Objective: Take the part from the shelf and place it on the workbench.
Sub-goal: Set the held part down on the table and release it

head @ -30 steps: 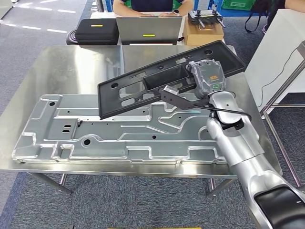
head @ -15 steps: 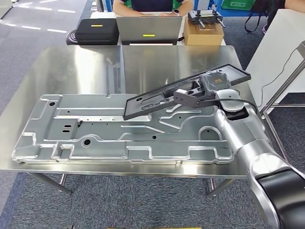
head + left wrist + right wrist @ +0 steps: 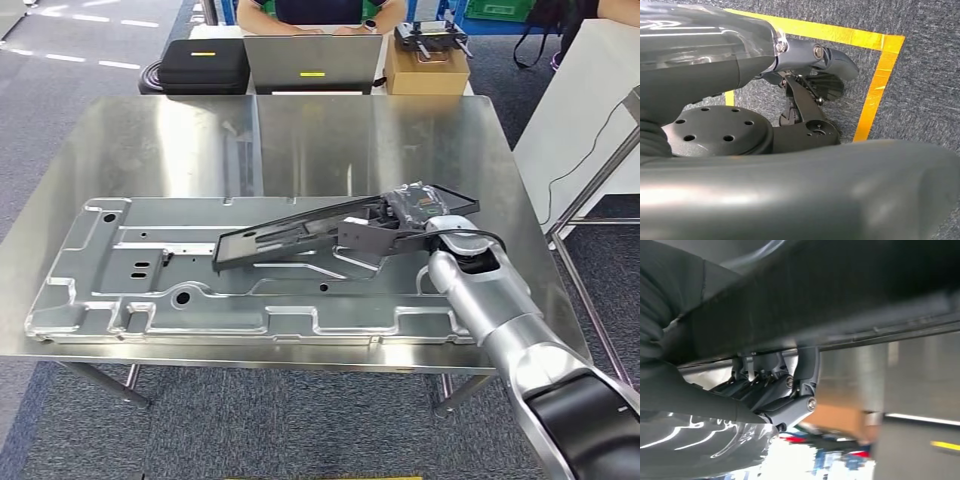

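Observation:
A long black plastic part (image 3: pixel 302 235) with cut-outs lies at a shallow tilt over a large stamped metal panel (image 3: pixel 151 270) on the steel workbench (image 3: pixel 151 140). My right hand (image 3: pixel 411 210) grips the part near its right end, which stays raised, while the left end is down at the panel's surface. In the right wrist view the part (image 3: pixel 828 290) runs as a dark bar just above the curled fingers (image 3: pixel 768 385). My left hand (image 3: pixel 791 200) hangs beside my body over the carpet, and how its fingers lie is unclear.
Behind the workbench stand a laptop (image 3: pixel 313 62), a black case (image 3: pixel 204 62) and a cardboard box (image 3: pixel 426 68), with a person (image 3: pixel 317 10) seated there. A white table (image 3: pixel 573 90) stands at the right. Yellow tape (image 3: pixel 874 90) marks the floor.
My right hand has come down towards the panel with the black part. The part has turned from showing its broad face to a more edge-on view, and its left end has dropped onto the metal panel.

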